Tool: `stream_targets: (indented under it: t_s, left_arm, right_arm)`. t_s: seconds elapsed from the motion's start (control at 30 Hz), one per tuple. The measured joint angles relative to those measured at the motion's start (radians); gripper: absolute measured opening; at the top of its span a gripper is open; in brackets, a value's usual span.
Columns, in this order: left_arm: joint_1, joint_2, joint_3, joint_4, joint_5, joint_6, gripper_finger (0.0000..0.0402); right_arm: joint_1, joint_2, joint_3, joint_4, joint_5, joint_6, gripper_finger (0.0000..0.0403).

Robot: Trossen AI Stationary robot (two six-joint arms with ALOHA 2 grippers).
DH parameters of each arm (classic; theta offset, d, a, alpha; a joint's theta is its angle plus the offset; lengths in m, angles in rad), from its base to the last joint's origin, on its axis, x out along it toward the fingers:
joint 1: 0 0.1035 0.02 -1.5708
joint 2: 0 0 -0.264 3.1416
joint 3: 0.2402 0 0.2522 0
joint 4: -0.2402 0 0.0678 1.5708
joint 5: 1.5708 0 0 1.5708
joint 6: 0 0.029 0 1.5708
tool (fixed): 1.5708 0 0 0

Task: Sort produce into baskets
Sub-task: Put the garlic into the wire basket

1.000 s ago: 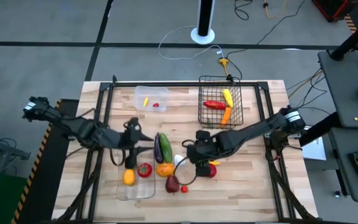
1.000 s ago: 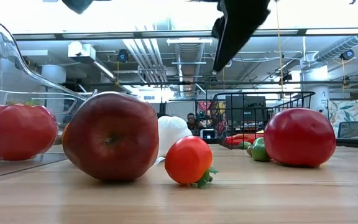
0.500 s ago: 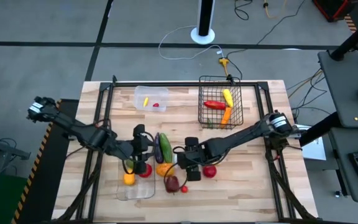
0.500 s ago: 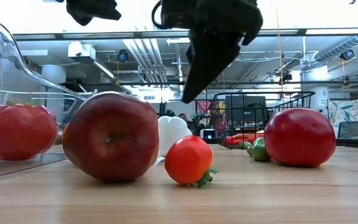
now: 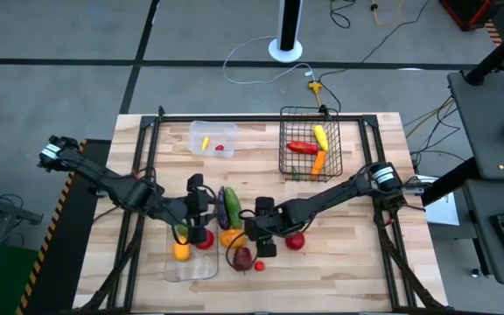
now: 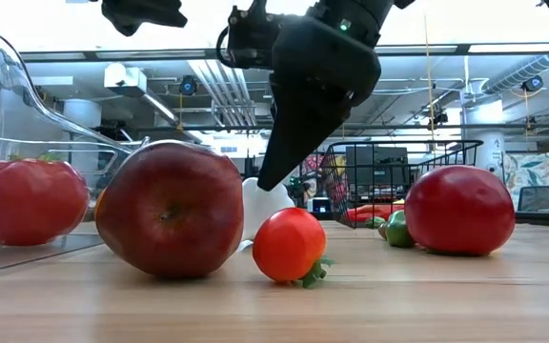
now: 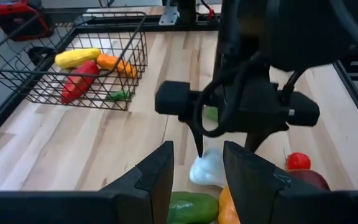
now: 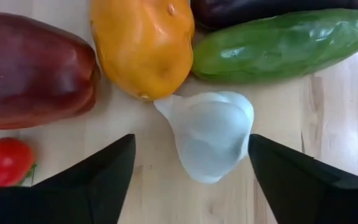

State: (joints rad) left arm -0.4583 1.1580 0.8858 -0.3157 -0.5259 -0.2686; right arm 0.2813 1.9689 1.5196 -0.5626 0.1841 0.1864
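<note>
Right gripper [image 8: 188,177] is hanging directly over the white bulb [image 8: 210,134], jaws spread wide with one finger on each side of it and not touching it. The bulb is lying on the worktop [image 5: 348,262], touching the tip of the orange pepper [image 8: 143,46] and just beside the green cucumber [image 8: 278,45]; the purple eggplant [image 5: 223,208] is lying alongside the cucumber. Judgement: the step in hand is a pick of the bulb, not yet closed.

Left gripper [image 5: 201,210] is waiting over the far end of the long clear tray [image 5: 191,269], beside the eggplant. Its jaws are standing apart and holding nothing, as the left wrist view shows.

Sorted so far:
- black wire basket [image 5: 310,144]: yellow pepper, red pepper, orange carrot and a small green piece.
- small clear tub [image 5: 212,139]: one yellow piece, one red piece.
- long tray: a yellow piece and a red tomato [image 6: 27,202].

Still loose on the worktop: white bulb, orange pepper, cucumber, eggplant, dark red pepper [image 6: 172,210], small red tomato [image 6: 289,245], large red tomato [image 6: 459,210] and a small green piece behind it.

Judgement: roughly half is sorted and about eight pieces are left. The loose items are crowding one another, so closing on the bulb may nudge the orange pepper.
</note>
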Motion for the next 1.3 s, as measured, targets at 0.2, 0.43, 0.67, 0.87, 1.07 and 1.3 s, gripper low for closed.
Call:
stream_targets:
  t_s: [0.2,0.43,0.67,0.87,1.07,1.3]
  left_arm:
    - [0.000,-0.039,0.000,-0.028,0.000,0.016,0.0123]
    - [0.000,-0.048,0.000,-0.029,0.000,0.020,0.0123]
    - [0.000,-0.048,0.000,-0.032,0.000,0.020,0.0123]
    - [0.000,-0.048,-0.005,-0.033,0.000,0.020,0.0123]
    - [0.000,-0.048,-0.005,-0.041,0.000,0.020,0.0123]
    - [0.000,-0.047,-0.006,-0.053,0.001,0.020,0.0123]
  right_arm:
    - [-0.007,0.026,0.000,0.021,0.003,0.013,0.0331]
    - [-0.031,0.049,-0.001,0.030,0.003,0.013,0.0328]
    - [-0.041,0.051,0.000,0.041,0.000,0.012,0.0297]
    - [-0.042,0.051,-0.001,0.041,-0.001,0.012,0.0237]
    - [-0.043,0.051,-0.001,0.038,-0.002,0.012,0.0193]
    - [-0.044,0.000,-0.002,-0.048,-0.003,0.016,0.0198]
